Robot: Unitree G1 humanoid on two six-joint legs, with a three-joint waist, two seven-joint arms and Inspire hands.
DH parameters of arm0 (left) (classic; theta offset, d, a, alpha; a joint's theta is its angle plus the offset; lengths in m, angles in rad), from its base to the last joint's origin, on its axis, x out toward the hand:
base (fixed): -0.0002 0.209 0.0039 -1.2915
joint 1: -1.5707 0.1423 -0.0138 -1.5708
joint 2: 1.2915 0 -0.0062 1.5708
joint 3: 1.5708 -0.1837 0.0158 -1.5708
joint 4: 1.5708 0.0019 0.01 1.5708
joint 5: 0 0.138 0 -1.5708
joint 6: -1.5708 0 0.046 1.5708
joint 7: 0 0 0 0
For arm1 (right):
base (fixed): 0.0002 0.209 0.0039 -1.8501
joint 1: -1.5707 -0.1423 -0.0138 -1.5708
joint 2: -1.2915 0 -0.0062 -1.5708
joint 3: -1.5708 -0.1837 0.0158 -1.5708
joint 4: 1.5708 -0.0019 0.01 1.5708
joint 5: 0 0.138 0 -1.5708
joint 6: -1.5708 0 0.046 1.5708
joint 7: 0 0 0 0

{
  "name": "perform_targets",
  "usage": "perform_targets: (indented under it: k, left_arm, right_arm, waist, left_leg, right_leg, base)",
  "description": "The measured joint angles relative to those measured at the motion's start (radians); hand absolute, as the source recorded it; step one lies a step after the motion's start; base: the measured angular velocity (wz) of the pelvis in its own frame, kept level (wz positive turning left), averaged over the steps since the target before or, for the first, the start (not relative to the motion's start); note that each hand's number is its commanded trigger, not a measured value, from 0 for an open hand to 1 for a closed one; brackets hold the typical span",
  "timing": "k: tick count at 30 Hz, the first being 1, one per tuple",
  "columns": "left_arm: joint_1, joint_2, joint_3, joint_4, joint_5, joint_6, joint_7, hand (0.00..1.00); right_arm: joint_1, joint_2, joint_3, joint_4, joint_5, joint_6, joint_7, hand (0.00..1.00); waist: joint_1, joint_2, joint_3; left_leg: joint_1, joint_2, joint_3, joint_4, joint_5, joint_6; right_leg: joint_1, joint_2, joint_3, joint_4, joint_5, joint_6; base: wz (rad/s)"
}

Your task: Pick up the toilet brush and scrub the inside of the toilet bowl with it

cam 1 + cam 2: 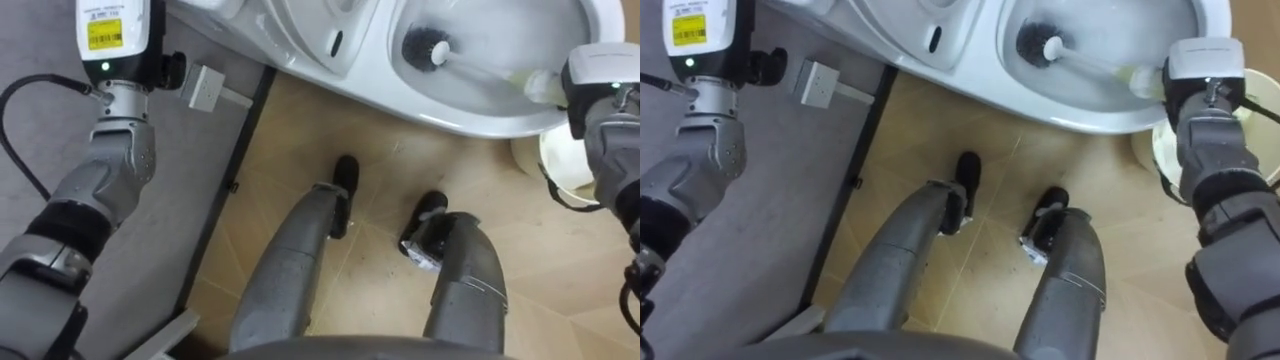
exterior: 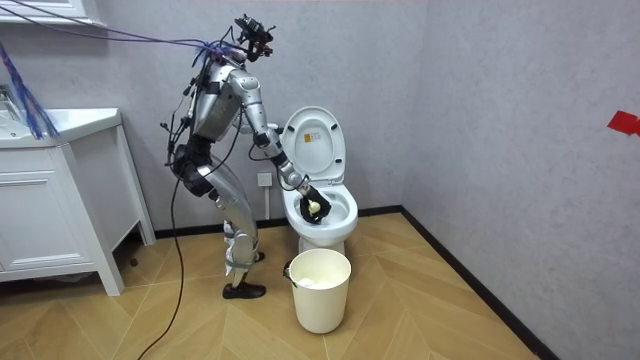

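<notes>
Nearest, low in the eye views, lies the wood floor [image 1: 380, 190]. At the right edge a pale bin [image 1: 558, 168] stands just beside the base of the toilet bowl [image 1: 450, 112], partly under the right forearm. In the upper left the left hand [image 1: 112, 35] is held up by the grey wall [image 1: 170, 200], near a white wall socket [image 1: 205, 88] and well apart from the bowl; whether it is released or clenched I cannot tell. At the upper right the right hand [image 1: 598, 72] reaches over the bowl's rim and is clenched on the toilet brush [image 1: 480, 68], taking it by the thick pale grip at the handle's end; the room view shows the hand closed round that grip. From there the white shaft slants to the upper middle of the frame, where the dark bristle head [image 1: 428, 48] sits inside the bowl, against the wet inner wall or just off it; I cannot tell which. Beyond, in the room view, the lid [image 2: 312, 140] stands raised against the wall.

The brush looks light, with a stiff plastic shaft and springy bristles. The grip at the far end is likely the right place to hold it, since that keeps the hand clear of the water and gives reach. It also makes a long lever, so the head may skid on the slick porcelain, and a wet grip could twist in the hand; a firm hold and moderate pressure seem called for
</notes>
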Motion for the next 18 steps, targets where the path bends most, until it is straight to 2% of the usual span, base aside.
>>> perform_targets:
  k: [2, 3, 5, 8, 12, 13, 16, 17, 18]
  left_arm:
    - [0.01, 0.0, 0.001, 0.0, 0.0, -0.009, 0.003, 0.0]
    - [0.025, 0.0, 0.006, -0.003, -0.001, -0.016, 0.003, 0.0]
    - [0.048, 0.0, 0.017, -0.008, -0.006, -0.021, 0.006, 0.0]
    - [0.058, 0.001, 0.019, -0.013, -0.041, -0.029, 0.011, 0.0]
    - [0.047, 0.003, 0.01, -0.008, -0.059, -0.036, 0.016, 0.0]
    - [0.044, 0.003, 0.008, -0.007, -0.061, -0.036, 0.014, 0.0]
    - [0.03, 0.016, -0.006, -0.025, -0.076, -0.032, 0.007, 0.0]
    - [0.023, 0.021, -0.006, -0.025, -0.076, -0.031, 0.008, 0.0]
    - [0.018, 0.032, 0.0, -0.025, -0.074, -0.031, 0.011, 0.0]
  right_arm:
    - [0.033, -0.006, -0.001, -0.045, 0.0, 0.006, 0.008, 1.0]
    - [0.056, -0.008, -0.003, -0.072, 0.0, 0.008, 0.01, 1.0]
    - [0.078, -0.007, -0.004, -0.101, 0.0, 0.015, 0.016, 1.0]
    - [0.097, -0.014, -0.006, -0.13, 0.003, 0.024, 0.019, 1.0]
    - [0.073, -0.025, 0.009, -0.112, 0.022, 0.022, 0.018, 1.0]
    - [0.044, -0.026, 0.029, -0.072, 0.052, 0.009, 0.015, 1.0]
    - [-0.02, -0.031, 0.043, 0.014, 0.202, -0.037, 0.002, 1.0]
    - [-0.046, -0.028, 0.036, 0.042, 0.272, -0.059, -0.01, 1.0]
    - [-0.068, -0.019, 0.014, 0.057, 0.33, -0.075, -0.023, 1.0]
  waist:
    - [0.0, 0.001, -0.0007]
    - [-0.001, 0.007, -0.0052]
    - [-0.003, 0.011, -0.0081]
    - [-0.008, 0.012, -0.0099]
    - [-0.003, 0.012, -0.0104]
    - [-0.003, 0.01, -0.0101]
    - [-0.003, -0.007, -0.0097]
    - [-0.007, -0.02, -0.0095]
    - [-0.013, -0.045, -0.0099]
  left_leg:
    - [0.009, 0.001, 0.0, -0.008, -0.001, -0.001]
    - [0.011, 0.009, 0.001, -0.009, -0.003, -0.002]
    - [0.014, 0.018, 0.006, -0.008, -0.008, -0.002]
    - [0.014, 0.022, 0.008, -0.008, -0.012, -0.003]
    - [0.014, 0.023, 0.008, -0.006, -0.012, -0.003]
    - [0.014, 0.021, 0.009, -0.008, -0.012, -0.003]
    - [0.005, 0.015, 0.013, -0.01, -0.01, -0.001]
    - [-0.001, 0.013, 0.024, -0.011, -0.008, 0.002]
    - [-0.004, 0.004, 0.036, -0.015, -0.004, 0.004]
  right_leg:
    - [0.009, 0.005, -0.002, -0.009, 0.0, 0.0]
    - [0.016, 0.017, 0.0, -0.024, 0.004, 0.001]
    - [0.023, 0.026, 0.0, -0.038, 0.011, -0.001]
    - [0.023, 0.03, 0.001, -0.043, 0.011, -0.001]
    - [0.023, 0.028, 0.0, -0.039, 0.011, -0.002]
    - [0.023, 0.02, 0.0, -0.036, 0.012, -0.003]
    - [0.005, 0.013, 0.007, -0.019, 0.009, -0.002]
    - [-0.008, 0.009, 0.016, -0.006, 0.007, 0.0]
    - [-0.027, -0.002, 0.026, 0.014, 0.001, -0.001]
  base:
    - [-0.02]
    - [-0.08]
    - [-0.15]
    - [-0.05]
    - [0.0]
    - [0.0]
    - [0.0]
    - [0.0]
    - [0.0]
